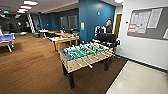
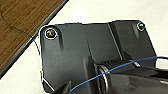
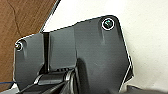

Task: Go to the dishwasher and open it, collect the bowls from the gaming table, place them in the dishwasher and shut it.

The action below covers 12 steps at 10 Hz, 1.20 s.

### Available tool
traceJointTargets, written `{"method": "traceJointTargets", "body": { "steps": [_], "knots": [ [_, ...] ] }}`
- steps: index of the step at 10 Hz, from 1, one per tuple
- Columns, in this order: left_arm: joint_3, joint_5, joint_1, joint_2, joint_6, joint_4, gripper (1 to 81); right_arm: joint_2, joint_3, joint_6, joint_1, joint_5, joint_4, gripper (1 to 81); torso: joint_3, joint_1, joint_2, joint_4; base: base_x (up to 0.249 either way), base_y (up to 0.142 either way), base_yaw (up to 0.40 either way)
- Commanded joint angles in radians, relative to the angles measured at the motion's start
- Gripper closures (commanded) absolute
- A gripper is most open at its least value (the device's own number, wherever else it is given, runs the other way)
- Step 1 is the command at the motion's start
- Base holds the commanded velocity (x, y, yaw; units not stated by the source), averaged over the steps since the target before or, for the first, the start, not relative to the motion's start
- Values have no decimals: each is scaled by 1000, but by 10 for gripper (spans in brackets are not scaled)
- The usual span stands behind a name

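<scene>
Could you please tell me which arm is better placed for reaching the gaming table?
Left, tentatively: the gaming table stands far off, left of centre beyond the foosball table. Both wrist cameras face the floor, so neither arm reaches yet.

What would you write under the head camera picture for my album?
A table-football table on brown wood-look floor, a person behind it, blue walls beyond.

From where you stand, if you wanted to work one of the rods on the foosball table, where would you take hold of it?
Probably by a handle, where a rod juts past the near long side of the foosball table. Come in from that side, over the light floor, with the hand closing across the handle. The rods span the green field, so their ends are the free part.
</scene>
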Motion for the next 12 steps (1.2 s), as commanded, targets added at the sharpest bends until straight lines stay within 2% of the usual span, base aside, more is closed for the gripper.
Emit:
{"method": "traceJointTargets", "body": {
  "steps": [1, 12],
  "knots": [
    [-2, 49, -52, -9, 2, -5, 10, -1, 0, -1, 54, -47, -5, 10, 0, 0, 0, 0, 0, 0, 219],
    [-2, 63, -49, -8, 2, -5, 10, -3, 2, -1, 51, -45, -6, 10, 0, 0, 0, 0, 0, 0, 220]
  ]
}}
